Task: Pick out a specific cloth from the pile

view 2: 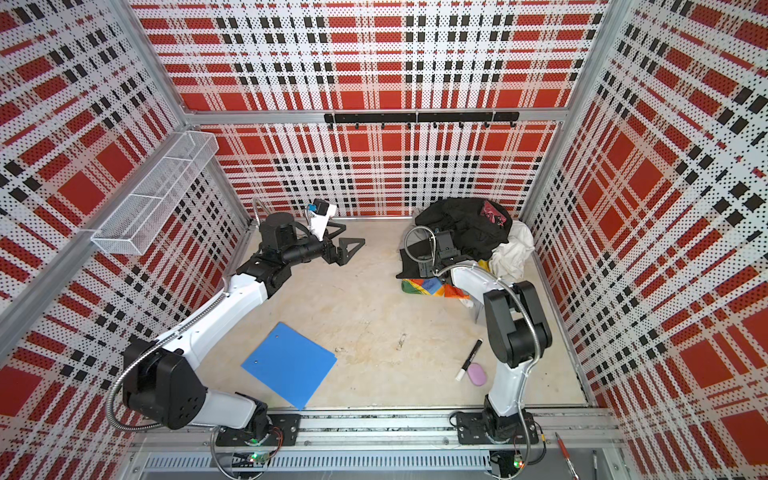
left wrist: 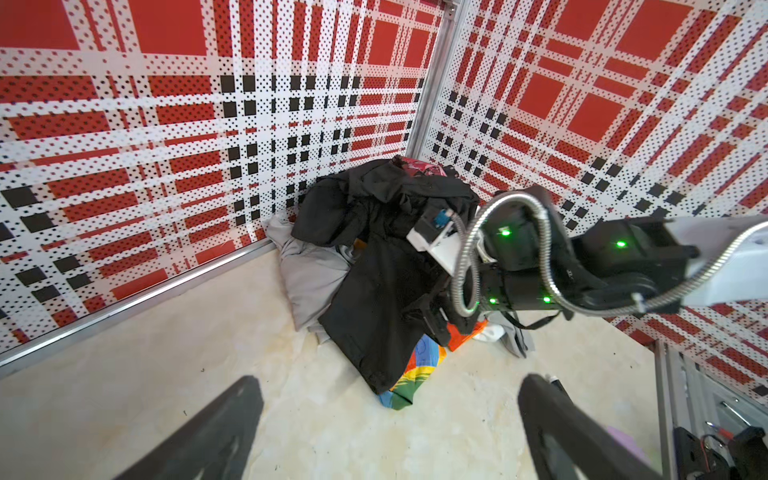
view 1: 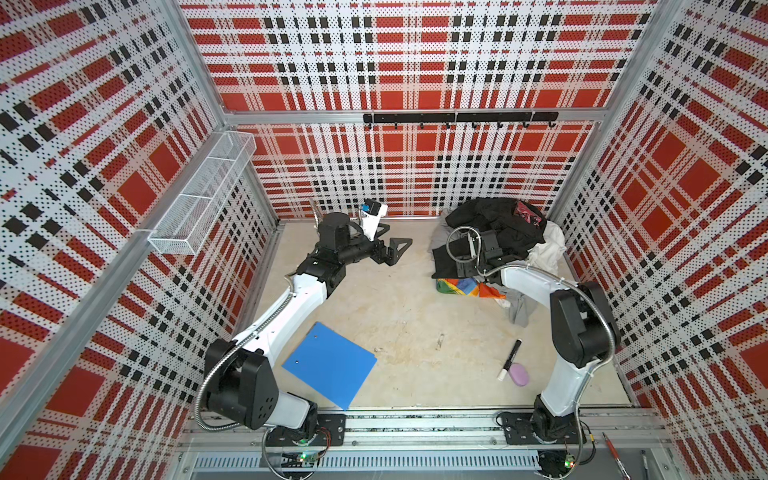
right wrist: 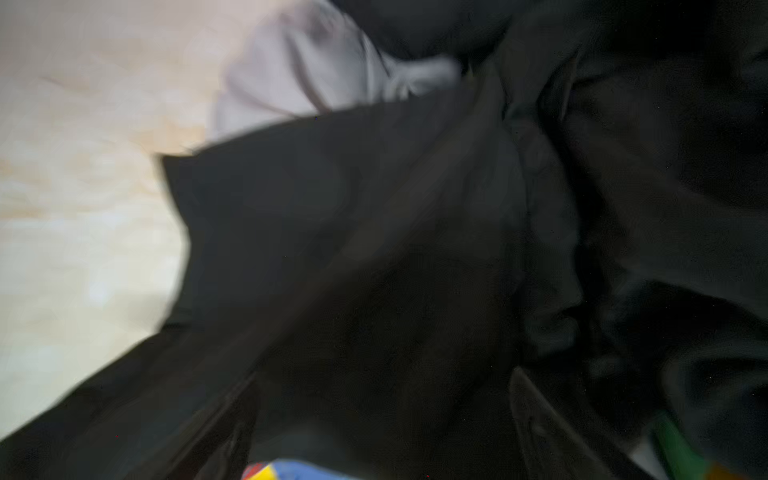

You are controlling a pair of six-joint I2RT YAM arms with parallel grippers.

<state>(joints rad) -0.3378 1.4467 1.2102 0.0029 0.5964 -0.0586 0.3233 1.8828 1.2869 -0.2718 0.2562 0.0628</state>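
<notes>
The pile (view 1: 498, 224) (view 2: 465, 224) (left wrist: 374, 216) is a rumpled heap of black, grey and white clothes in the back right corner. At its near edge the rainbow cloth (view 1: 461, 287) (view 2: 428, 287) (left wrist: 409, 382) (right wrist: 282, 471) peeks out from under a black garment (right wrist: 374, 249). My right gripper (view 1: 462, 272) (view 2: 424, 270) (right wrist: 382, 374) points down onto that black garment just above the cloth, open, with its jaws wide apart. Whether it touches the fabric I cannot tell. My left gripper (view 1: 395, 239) (view 2: 347, 237) (left wrist: 390, 386) is open over bare floor, left of the pile.
A blue folder (view 1: 330, 365) lies on the floor at the near left. A marker pen (view 1: 510, 359) and a purple oval object (view 1: 518, 374) lie near the right arm's base. A wire basket (view 1: 203, 195) hangs on the left wall, a hook rail (view 1: 457, 118) on the back wall.
</notes>
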